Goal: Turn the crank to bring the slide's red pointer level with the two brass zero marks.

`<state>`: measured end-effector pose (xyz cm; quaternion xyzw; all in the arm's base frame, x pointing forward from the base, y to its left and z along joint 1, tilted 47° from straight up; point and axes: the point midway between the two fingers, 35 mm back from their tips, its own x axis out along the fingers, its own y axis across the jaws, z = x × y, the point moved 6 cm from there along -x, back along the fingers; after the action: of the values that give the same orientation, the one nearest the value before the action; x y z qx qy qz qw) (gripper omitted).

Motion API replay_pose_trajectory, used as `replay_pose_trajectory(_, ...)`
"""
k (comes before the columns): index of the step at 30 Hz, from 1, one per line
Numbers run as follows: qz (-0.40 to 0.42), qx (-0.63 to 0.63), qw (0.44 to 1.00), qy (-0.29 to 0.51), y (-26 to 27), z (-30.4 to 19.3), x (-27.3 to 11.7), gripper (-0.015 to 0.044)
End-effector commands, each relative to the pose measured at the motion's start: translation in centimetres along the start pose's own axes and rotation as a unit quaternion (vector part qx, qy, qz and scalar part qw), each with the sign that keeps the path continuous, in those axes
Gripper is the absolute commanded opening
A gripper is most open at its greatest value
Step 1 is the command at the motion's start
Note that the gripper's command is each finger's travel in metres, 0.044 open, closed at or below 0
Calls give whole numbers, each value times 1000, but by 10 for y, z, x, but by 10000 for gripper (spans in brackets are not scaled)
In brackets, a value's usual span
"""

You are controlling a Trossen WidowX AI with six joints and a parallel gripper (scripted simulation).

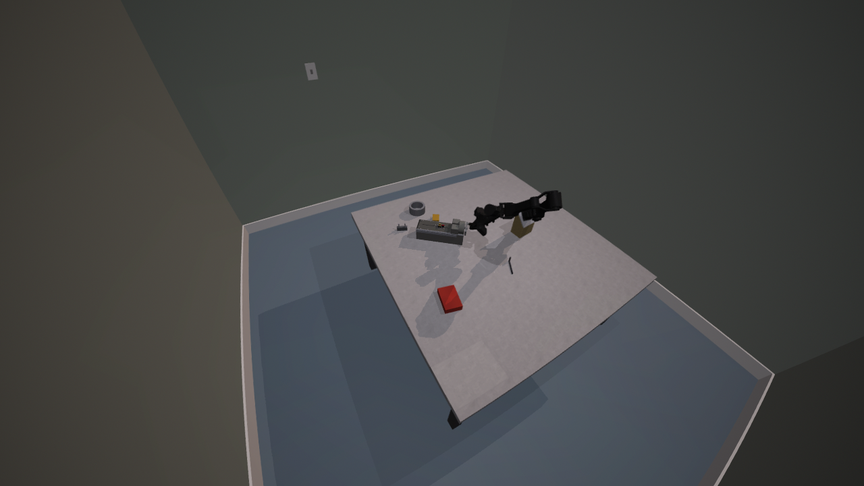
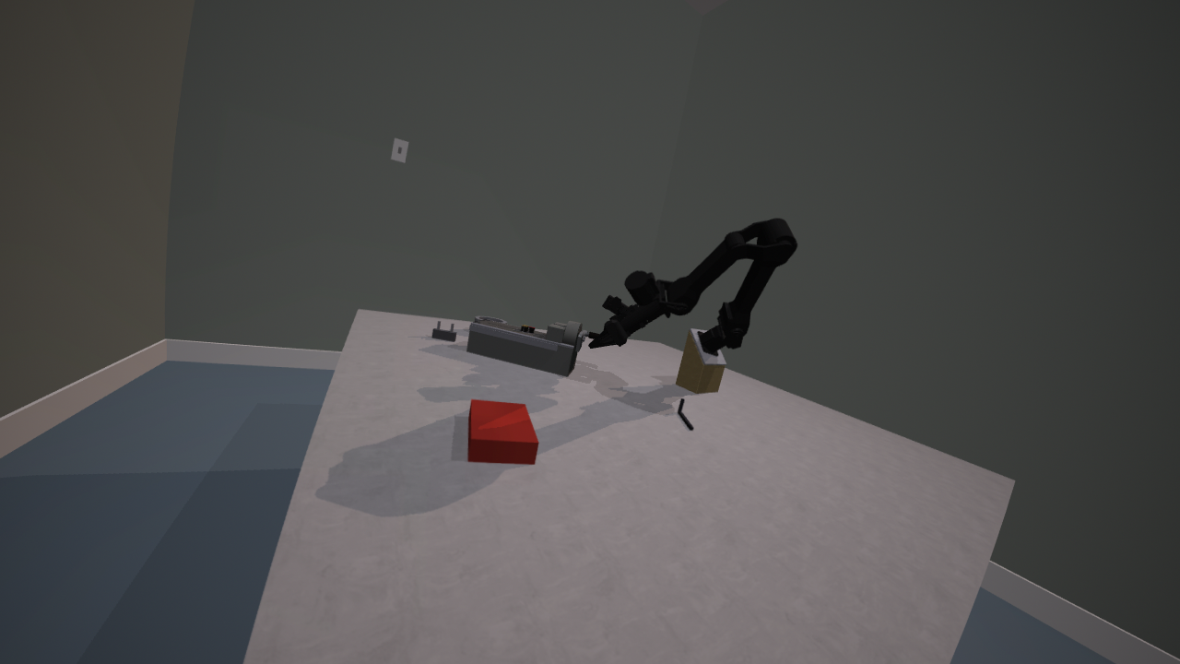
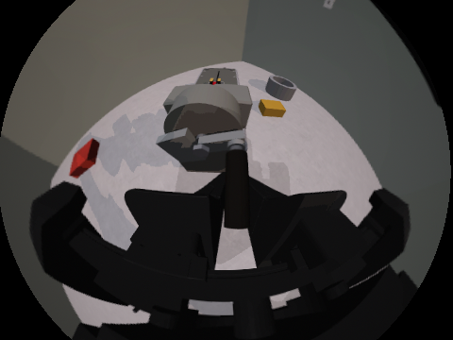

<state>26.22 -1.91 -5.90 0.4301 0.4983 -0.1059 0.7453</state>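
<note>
The grey machine (image 1: 439, 235) (image 2: 519, 349) (image 3: 208, 100) sits on the table, crank end towards the arm. My gripper (image 1: 472, 227) (image 2: 590, 339) (image 3: 232, 177) is shut on the black crank handle (image 3: 236, 181), which runs between the fingers. The crank arm (image 3: 221, 137) reaches sideways from the hub to the handle, on the right in the wrist view. The small red pointer (image 3: 214, 83) shows between the two brass zero marks (image 3: 211, 80) (image 3: 219, 80), seemingly slightly on the crank side of them. It is too small to tell whether it is exactly level. The fingers partly hide the handle.
A yellow block (image 1: 435, 217) (image 3: 272, 109) and a grey ring (image 1: 416, 210) (image 3: 280, 89) lie beside the machine. A small two-pegged piece (image 1: 401, 228) (image 2: 443, 335) stands past its far end. A red block (image 1: 449, 298) (image 2: 501, 433) (image 3: 85, 158) and a black hex key (image 1: 510, 266) (image 2: 684, 415) lie apart.
</note>
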Motion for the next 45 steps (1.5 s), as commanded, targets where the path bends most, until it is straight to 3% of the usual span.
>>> replay_pose_trajectory(1,0,0,1000,0,0,0,0,0)
replay_pose_trajectory(9,0,0,1000,0,0,0,0,0)
replay_pose_trajectory(26,0,0,1000,0,0,0,0,440)
replay_pose_trajectory(45,-3,2,1000,-1,0,51,-46,440)
